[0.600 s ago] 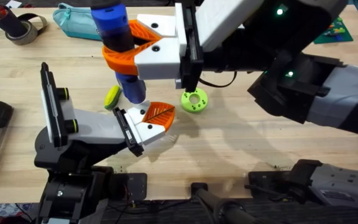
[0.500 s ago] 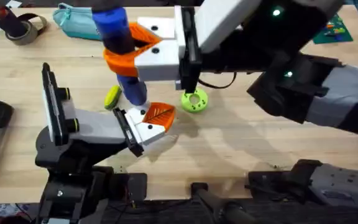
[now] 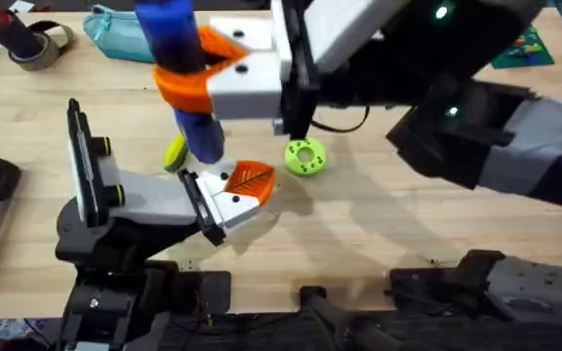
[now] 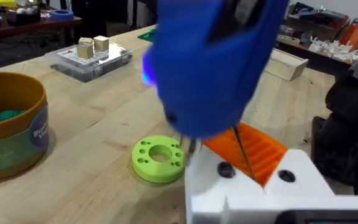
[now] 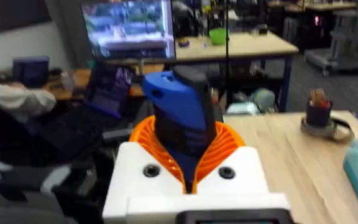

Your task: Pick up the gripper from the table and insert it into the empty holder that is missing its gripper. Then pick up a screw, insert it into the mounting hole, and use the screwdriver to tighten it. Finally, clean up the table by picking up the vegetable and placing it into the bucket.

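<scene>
Right gripper (image 3: 188, 83) pinches screwdriver (image 3: 185, 83) between orange fingers (image 5: 219, 146), tool upright, tip just above holder (image 3: 159, 200). Gripper (image 3: 250, 179), orange ribbed piece, sits seated at holder's end. Green disc (image 3: 305, 156) lies just beside holder end; bucket (image 4: 8, 134) farther off beyond the disc. Left gripper's finger state: closed.

Risk: tip misses screw head, slides off, since tool hangs high and view of hole is blocked. Tilted tool could cam out.

Versus earlier frames: screwdriver drifts slightly away from holder, upward; holder unmoved.
</scene>
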